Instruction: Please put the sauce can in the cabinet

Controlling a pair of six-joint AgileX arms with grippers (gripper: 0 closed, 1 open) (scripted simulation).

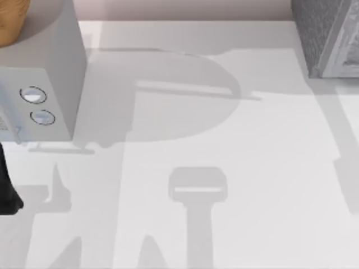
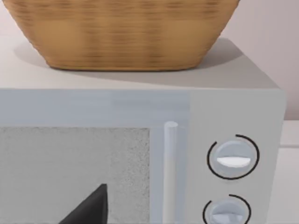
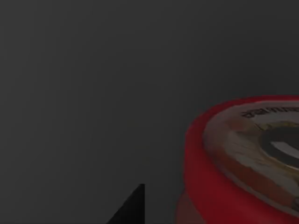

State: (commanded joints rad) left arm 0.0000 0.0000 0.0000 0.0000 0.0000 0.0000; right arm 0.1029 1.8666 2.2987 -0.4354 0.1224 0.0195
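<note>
The sauce can (image 3: 243, 154) looms very close in the right wrist view, with its red rim, worn label top and dark centre facing the camera and plain dark grey behind it. A black part of my right gripper (image 3: 131, 207) juts in beside the can, a small gap apart from it. The cabinet (image 1: 328, 39), dark grey and speckled with a lighter framed front, stands at the table's far right corner. My left arm (image 1: 7, 190) is parked at the left edge, and its gripper (image 2: 91, 207) faces the light-grey box.
A light-grey box (image 1: 45, 73) with two round knobs (image 2: 232, 157) and a vertical handle (image 2: 170, 172) stands at the far left. A wicker basket (image 2: 121, 32) sits on top of it. The white table (image 1: 224, 140) stretches between the box and the cabinet.
</note>
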